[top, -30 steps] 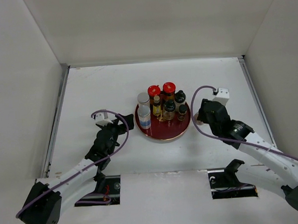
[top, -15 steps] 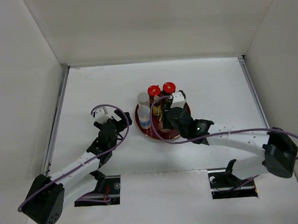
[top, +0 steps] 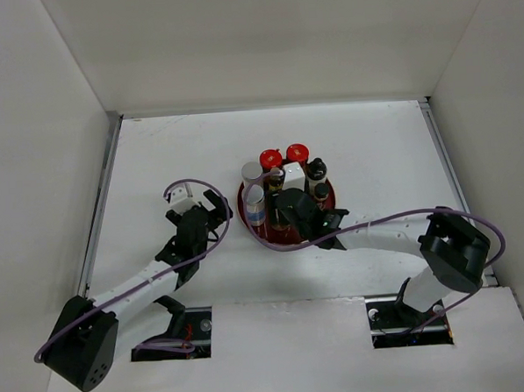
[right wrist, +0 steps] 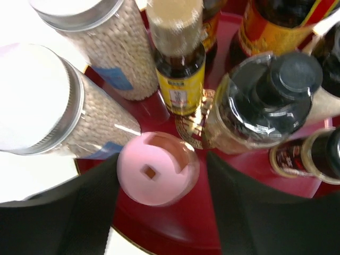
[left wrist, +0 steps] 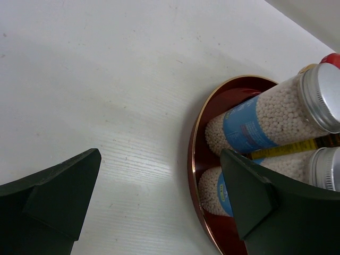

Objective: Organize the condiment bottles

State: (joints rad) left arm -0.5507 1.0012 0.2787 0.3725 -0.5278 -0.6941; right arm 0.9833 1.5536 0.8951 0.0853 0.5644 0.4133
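Above the tray (right wrist: 175,236), right claw (right wrist: 162,158) gapes around pink shaker (right wrist: 155,176).

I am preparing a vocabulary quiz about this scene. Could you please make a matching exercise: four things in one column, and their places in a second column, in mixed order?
Things
1. pink shaker
2. left gripper
3. red-capped jars
4. silver-capped cylinders

Places
A. far side of the tray
B. outside the tray, at its left, open
C. between the fingers of the right gripper
D. left part of the tray, with blue labels

Pairs: 1-C, 2-B, 3-A, 4-D
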